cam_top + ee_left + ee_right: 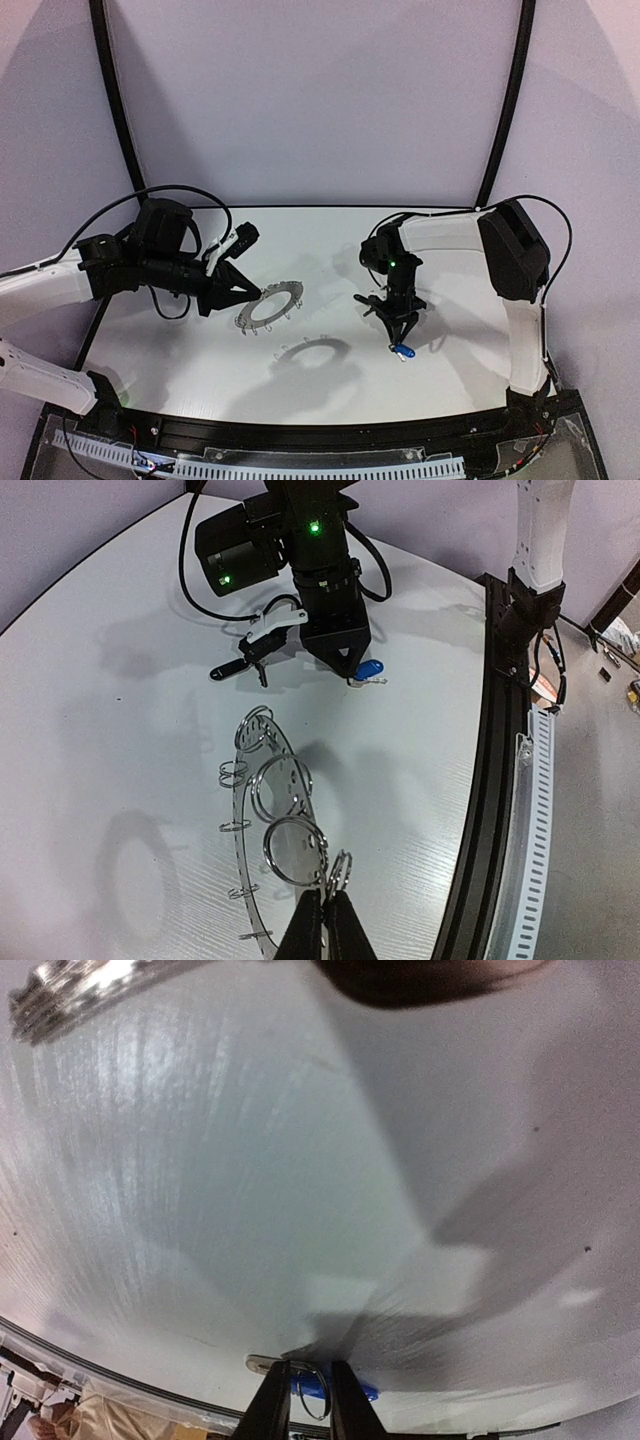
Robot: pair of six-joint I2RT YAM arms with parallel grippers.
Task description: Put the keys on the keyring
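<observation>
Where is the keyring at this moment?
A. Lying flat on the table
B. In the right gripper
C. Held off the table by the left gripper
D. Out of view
C: the left gripper is shut on the rim of the keyring, whose shadow falls apart from it on the table; the right gripper holds the blue key.

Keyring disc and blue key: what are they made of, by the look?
The keyring disc is a flat, see-through sheet, probably clear plastic. Its wire loops are bright, thin wire with sharp glints, probably steel. The blue key has a glossy blue head, likely plastic, and the silvery tip beside it looks like metal.
</observation>
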